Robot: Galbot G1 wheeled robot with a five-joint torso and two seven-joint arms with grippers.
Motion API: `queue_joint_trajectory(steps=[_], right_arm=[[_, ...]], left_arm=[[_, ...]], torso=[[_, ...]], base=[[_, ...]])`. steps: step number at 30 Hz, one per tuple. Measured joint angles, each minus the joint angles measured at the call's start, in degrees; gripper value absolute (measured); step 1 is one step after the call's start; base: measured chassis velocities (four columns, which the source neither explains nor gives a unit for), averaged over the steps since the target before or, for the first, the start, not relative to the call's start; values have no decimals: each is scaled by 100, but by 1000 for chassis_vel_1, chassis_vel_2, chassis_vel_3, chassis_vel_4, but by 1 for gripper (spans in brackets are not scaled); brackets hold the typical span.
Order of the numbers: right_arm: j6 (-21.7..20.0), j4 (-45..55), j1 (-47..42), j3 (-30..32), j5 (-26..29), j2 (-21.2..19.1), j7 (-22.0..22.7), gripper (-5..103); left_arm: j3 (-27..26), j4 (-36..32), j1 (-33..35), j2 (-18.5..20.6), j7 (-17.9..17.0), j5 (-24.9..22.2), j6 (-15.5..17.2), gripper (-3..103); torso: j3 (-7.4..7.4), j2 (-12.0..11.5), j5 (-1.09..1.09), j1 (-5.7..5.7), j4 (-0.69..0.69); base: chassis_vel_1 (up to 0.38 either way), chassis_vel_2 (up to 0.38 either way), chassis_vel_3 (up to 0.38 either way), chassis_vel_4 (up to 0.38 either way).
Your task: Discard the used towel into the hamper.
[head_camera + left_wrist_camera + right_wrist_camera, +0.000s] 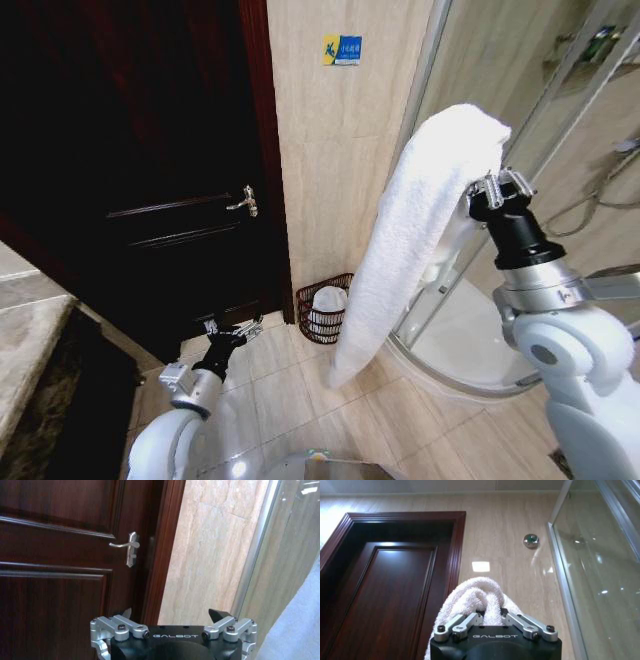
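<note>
Towel (415,220): white, held high at right of centre in the head view, folded over at the top and hanging down in a long strip toward the floor. Right tool (497,186) is closed on the towel's upper fold; in the right wrist view the towel (477,596) bunches between the fingers (465,621) of the right tool (492,617).

Hamper (325,308): reddish-brown wire basket on the tiled floor (300,400), lower centre of the head view, against the beige wall (330,150), between the dark door (150,180) and the glass shower enclosure (520,100). Something white lies inside it. The towel's lower end hangs just below the right side of the hamper in the picture, not touching it.

Left tool (232,329): low at lower left of the head view, in front of the door, holding nothing, jaws apart. In the left wrist view the left tool (172,615) points toward the door frame, with the door handle (127,547) above left.
</note>
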Motion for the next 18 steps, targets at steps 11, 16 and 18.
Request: queue_joint_trajectory(steps=[11,16,18], right_arm=[[-2,173,-159,1,-146,75,15,13],[-1,267,-196,10,-152,82,50,13],[-2,266,-94,61,-77,1,81,13]], left_arm=[[0,0,0,0,0,0,0,100],[0,0,-1,0,0,0,0,100],[1,0,-2,0,0,0,0,100]], torso=[[-2,-7,0,0,1],[-5,-12,-1,-1,-2],[-6,-17,1,1,-1]], base=[[-58,66,69,-60],[-201,161,175,-183],[-156,195,184,-177]])
